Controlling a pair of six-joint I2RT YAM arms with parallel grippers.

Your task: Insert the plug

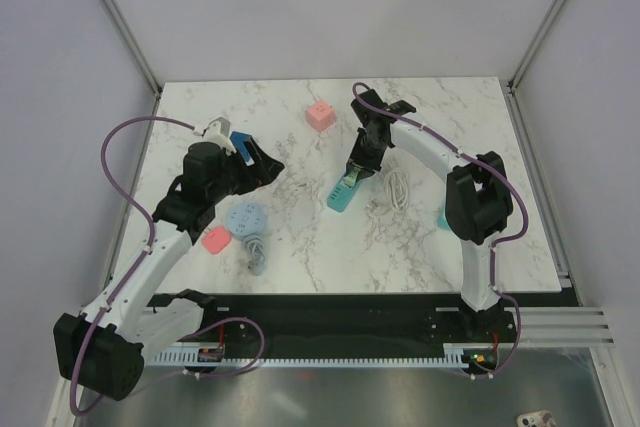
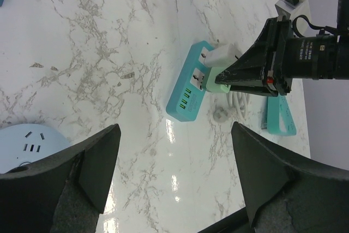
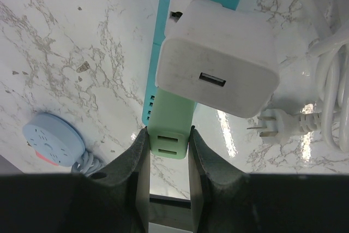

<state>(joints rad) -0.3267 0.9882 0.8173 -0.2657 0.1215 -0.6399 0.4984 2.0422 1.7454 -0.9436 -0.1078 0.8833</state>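
Note:
My right gripper point(image 3: 169, 141) is shut on a light green plug point(image 3: 170, 126) and holds it against the face of the teal power strip point(image 3: 155, 75), right next to a white charger point(image 3: 218, 66) that sits in the strip. I cannot tell how deep the green plug sits. In the top view the right gripper point(image 1: 358, 169) is over the strip point(image 1: 340, 195) at the table's middle. The left wrist view shows the green plug point(image 2: 217, 79) on the strip point(image 2: 185, 99). My left gripper point(image 2: 174, 173) is open and empty, hovering left of the strip point(image 1: 265, 165).
A round pale blue power strip point(image 1: 246, 218) with its cord and a pink block point(image 1: 215, 239) lie at the front left. A pink cube point(image 1: 320, 115) is at the back. A coiled white cable point(image 1: 396, 190) and a second teal strip point(image 2: 278, 119) lie right of the strip.

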